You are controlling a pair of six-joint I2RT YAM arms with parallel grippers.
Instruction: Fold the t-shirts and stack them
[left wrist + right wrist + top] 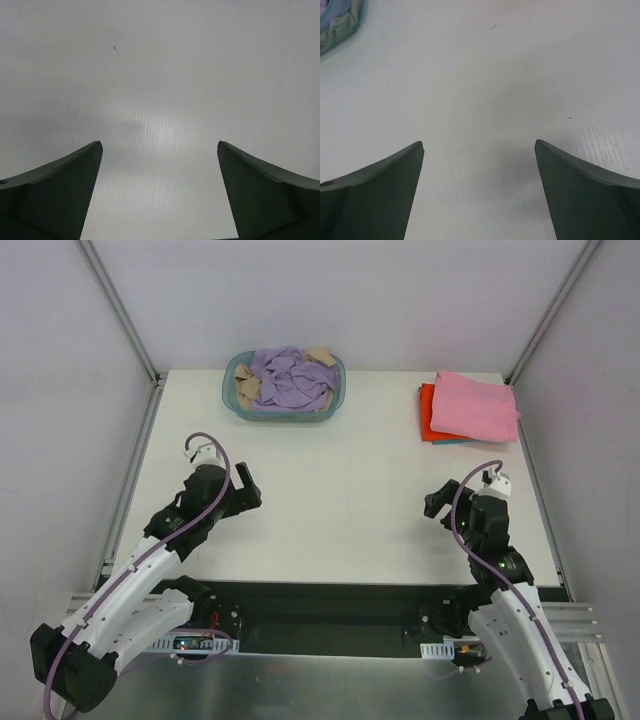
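Nearest, left gripper (245, 489) & right gripper (437, 502) are held over the table (340, 520) w/ jaws wide apart (nothing clamped). Far left, lavender tee (285, 378) & beige tee (242, 381) are heaped in the basket (228, 392); far right, pink tee (478, 405) is stacked, folded, on orange-red tee (427, 416).

A white table (340, 510) fills the middle of the booth, its top matte and finely ribbed, with a few tiny dark specks. Pale grey panels close it in: a back wall (340, 300), a left wall (55, 420) and a right wall (605, 410). Silvery metal posts (118, 308) slant up from the far corners, where the panels meet. A metal rail (124, 495) runs along the table's left edge. At the near edge lies a black strip (330, 602), then a sheet of brushed metal (330, 685). The light is soft and even, and the shadows on the tabletop are faint and blurred.
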